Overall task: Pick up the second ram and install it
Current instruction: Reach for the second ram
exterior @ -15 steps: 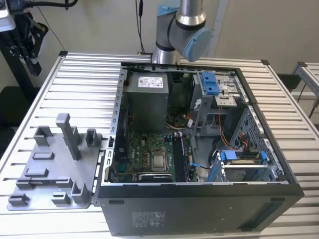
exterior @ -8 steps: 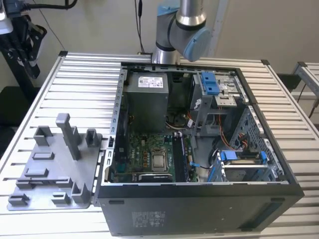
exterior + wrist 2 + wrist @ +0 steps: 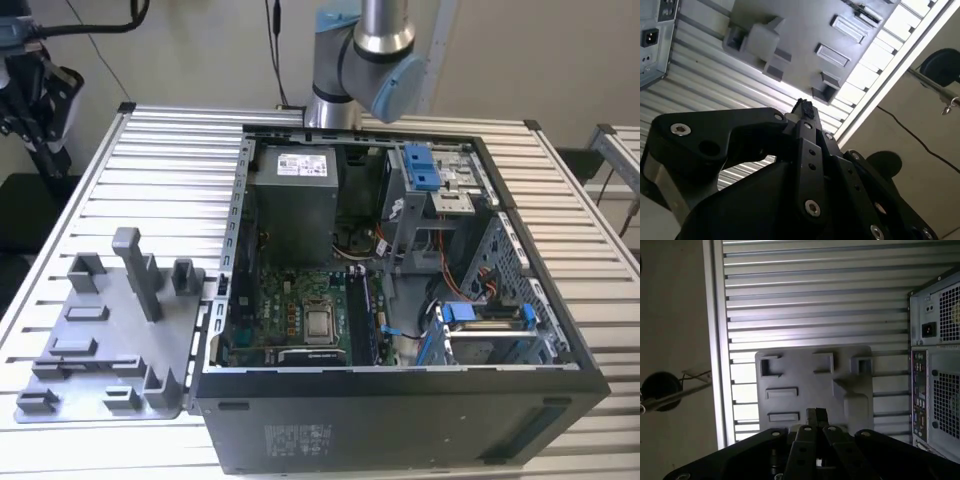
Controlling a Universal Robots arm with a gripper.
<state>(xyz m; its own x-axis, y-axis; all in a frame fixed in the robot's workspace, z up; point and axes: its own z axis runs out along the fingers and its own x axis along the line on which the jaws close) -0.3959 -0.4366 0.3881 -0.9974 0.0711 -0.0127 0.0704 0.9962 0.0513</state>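
Observation:
In both wrist views my gripper (image 3: 805, 106) (image 3: 816, 414) hangs well above the grey plastic holder (image 3: 790, 30) (image 3: 810, 375). Its two fingers meet at the tip, shut, and I see nothing between them. The second ram stands in its slot on the holder. In the exterior view the holder (image 3: 100, 340) lies on the slatted table at the exterior view's left of the open computer case (image 3: 400, 410), with grey blocks, a tall post (image 3: 135, 270) and the second ram on it. The arm's elbow (image 3: 365, 60) rises behind the case.
The case lies open with its motherboard (image 3: 300, 320), processor socket (image 3: 320, 322), power supply (image 3: 292, 205) and blue-tabbed drive cages (image 3: 485, 320) exposed. Long dark memory slots (image 3: 363, 318) run beside the socket. The case's rear panel (image 3: 935, 365) borders the holder. The table edge (image 3: 715, 365) lies beyond.

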